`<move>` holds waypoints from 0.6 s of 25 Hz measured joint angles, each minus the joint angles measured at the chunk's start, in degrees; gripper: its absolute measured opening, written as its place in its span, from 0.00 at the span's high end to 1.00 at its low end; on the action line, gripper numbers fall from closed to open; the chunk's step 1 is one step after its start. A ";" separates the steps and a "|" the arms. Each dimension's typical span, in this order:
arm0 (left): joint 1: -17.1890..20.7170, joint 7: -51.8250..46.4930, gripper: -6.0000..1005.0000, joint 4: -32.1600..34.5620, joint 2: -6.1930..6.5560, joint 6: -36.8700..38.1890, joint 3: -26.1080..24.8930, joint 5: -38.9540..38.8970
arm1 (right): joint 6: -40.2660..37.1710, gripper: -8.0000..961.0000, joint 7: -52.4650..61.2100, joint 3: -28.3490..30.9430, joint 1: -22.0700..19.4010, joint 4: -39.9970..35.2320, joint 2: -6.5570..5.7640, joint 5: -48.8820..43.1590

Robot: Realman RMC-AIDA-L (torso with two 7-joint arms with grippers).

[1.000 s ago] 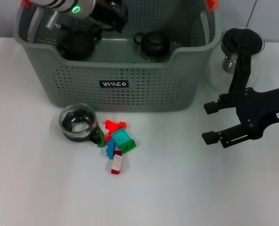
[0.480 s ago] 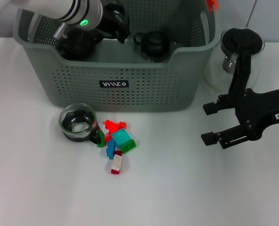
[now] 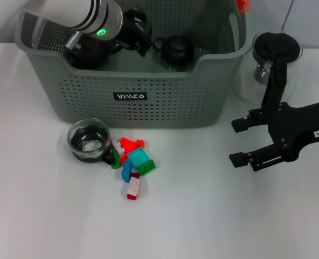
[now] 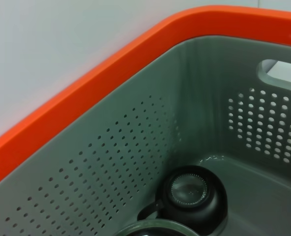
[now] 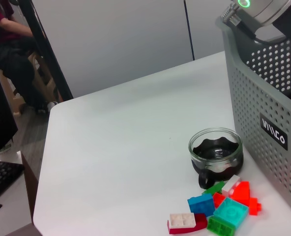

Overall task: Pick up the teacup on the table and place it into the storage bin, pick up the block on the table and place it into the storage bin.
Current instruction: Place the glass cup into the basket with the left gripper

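Left arm reaches into the storage bin point(image 3: 143, 102) at the far left; the left gripper point(image 3: 133, 28) sits low inside, over dark cups. Cannot tell whether it is open or closed, but it is most likely holding something. The left wrist view shows the bin's perforated inner wall, its orange rim and one black teacup point(image 4: 192, 196) lying on the bin floor, with the edge of another round item just beside it.

Storage bin stands at the far side of the white tabletop point(image 3: 202, 216), label facing near. Two dark cups rest inside it: one at the left under the arm point(image 3: 89, 51), one nearer the middle point(image 3: 175, 51).

On the tabletop, near side of the bin, left of centre: a glass teacup point(image 3: 89, 141) with a dark lower part, empty, upright, handle toward the blocks. Touching it on the right is a cluster of blocks point(image 3: 133, 162): green, red, teal, blue, and a white-and-maroon one nearest.

Right of the bin: a glass pitcher point(image 3: 275, 54) with black lid, at the far right.

Right gripper point(image 3: 244, 141) hovers above the tabletop, near side of the pitcher, well apart from the blocks; fingers spread wide, nothing between them.
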 joint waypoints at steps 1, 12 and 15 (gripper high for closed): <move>0.00 0.02 0.95 0.04 -0.03 0.07 0.17 0.00 | 0.00 0.05 0.00 0.00 -0.05 0.00 0.00 0.00; 0.22 -0.36 0.88 0.46 -0.36 -0.03 1.25 1.53 | 0.00 0.05 -0.08 0.17 -0.14 0.00 0.01 0.00; 0.46 -0.41 0.79 0.91 -0.37 0.01 1.16 1.55 | 0.00 0.05 -0.09 0.27 -0.05 0.01 0.01 0.00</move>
